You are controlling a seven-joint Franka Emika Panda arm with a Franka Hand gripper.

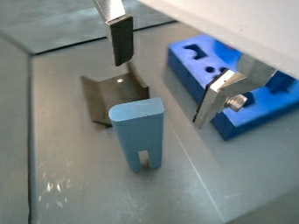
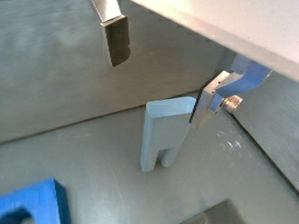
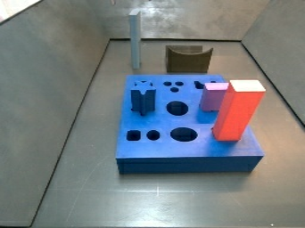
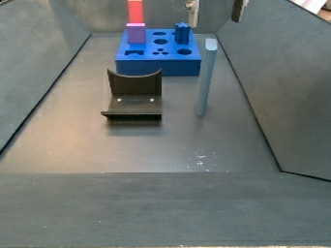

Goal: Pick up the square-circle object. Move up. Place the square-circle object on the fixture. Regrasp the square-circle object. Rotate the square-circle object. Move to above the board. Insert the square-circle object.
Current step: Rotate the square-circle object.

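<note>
The gripper (image 1: 163, 74) is being held above the peg (image 1: 142, 136), with the jaws wide apart and nothing between the fingers (image 1: 121, 39). The peg is standing upright on the grey floor (image 4: 155, 145), untouched, just beside the fixture (image 4: 134, 93) and near the board (image 3: 179, 125); in a side view it is seen at the back, next to the fixture (image 3: 187, 59).

Several risks are being judged from this arrangement. The peg is slim and tall, so it is likely to be tipped if one finger is brought against it before the other; this is being made more probable by the peg sitting nearer one finger (image 2: 208, 101) than the other in both wrist views. A descent that is off centre could also bring a fingertip down on the peg's top. The fixture is being left so close that a finger could be caught on its wall during the closing.

As for containers, the curved hollow of the fixture is being kept empty. On the board, a tall red block (image 3: 238, 110) and a small pink block (image 3: 215, 96) are being held upright in its top, along with a dark blue block (image 3: 143, 94), while several round and square holes are being left open.
</note>
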